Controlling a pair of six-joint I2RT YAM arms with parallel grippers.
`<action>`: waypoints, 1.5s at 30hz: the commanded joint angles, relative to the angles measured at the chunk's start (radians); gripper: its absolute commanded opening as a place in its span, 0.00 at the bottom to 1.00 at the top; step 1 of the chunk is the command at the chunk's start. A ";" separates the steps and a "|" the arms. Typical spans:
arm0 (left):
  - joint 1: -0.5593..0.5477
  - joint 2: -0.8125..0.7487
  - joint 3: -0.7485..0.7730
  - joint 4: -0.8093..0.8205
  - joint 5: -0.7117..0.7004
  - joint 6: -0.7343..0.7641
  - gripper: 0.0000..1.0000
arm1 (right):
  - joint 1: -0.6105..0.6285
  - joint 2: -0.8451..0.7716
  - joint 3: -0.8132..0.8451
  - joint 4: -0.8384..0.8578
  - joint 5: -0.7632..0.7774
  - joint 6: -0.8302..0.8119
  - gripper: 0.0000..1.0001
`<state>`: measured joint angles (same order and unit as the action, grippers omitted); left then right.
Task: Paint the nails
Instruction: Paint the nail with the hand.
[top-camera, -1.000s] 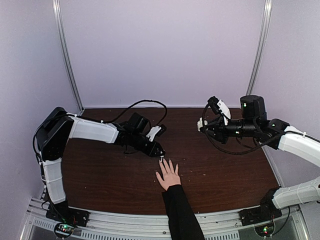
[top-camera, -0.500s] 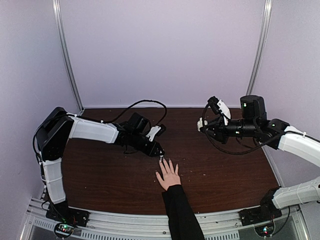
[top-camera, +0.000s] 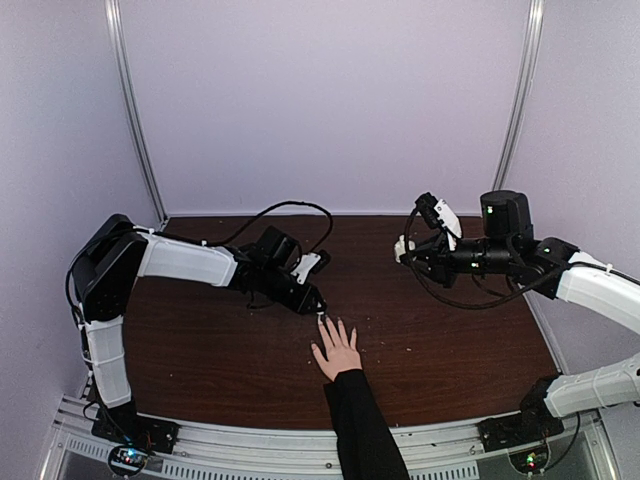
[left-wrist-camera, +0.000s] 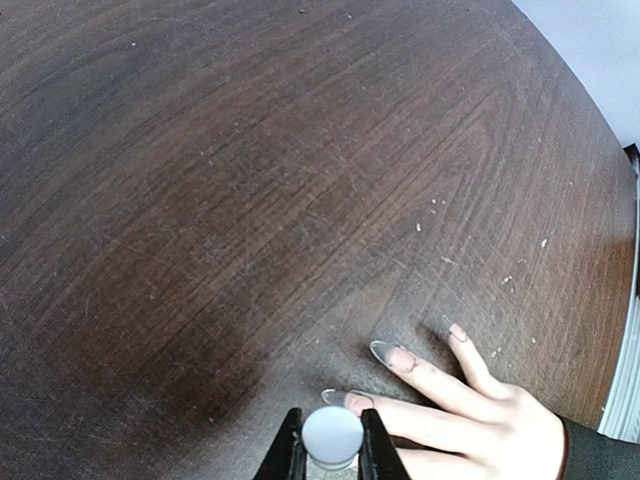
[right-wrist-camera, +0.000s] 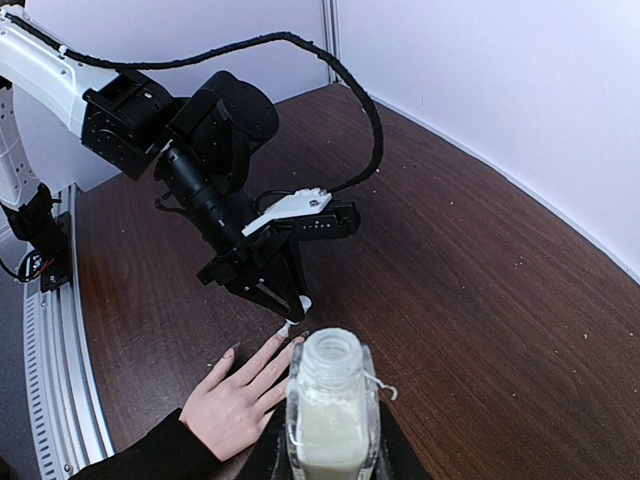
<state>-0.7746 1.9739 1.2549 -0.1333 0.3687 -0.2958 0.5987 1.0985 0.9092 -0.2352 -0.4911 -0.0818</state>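
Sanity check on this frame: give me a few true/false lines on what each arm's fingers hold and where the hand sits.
1. The left fingers are shut on a white cap. True.
2. The bottle in the right fingers is capped. False: its neck is open.
3. The hand lies palm down on the table. True.
4. The right fingers hover directly over the nails. False: they are off to the side, and the left fingers are the ones beside the nails.
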 joint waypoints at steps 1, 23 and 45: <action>0.000 0.005 0.008 0.012 -0.018 0.017 0.00 | -0.006 -0.026 -0.010 0.025 0.022 0.001 0.00; 0.017 -0.010 0.025 0.002 -0.037 0.013 0.00 | -0.005 -0.029 -0.012 0.024 0.024 0.001 0.00; 0.021 -0.088 -0.028 0.055 -0.022 0.009 0.00 | -0.006 -0.042 -0.012 0.023 0.028 0.000 0.00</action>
<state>-0.7647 1.9274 1.2392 -0.1211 0.3279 -0.2970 0.5987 1.0763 0.9089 -0.2352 -0.4854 -0.0818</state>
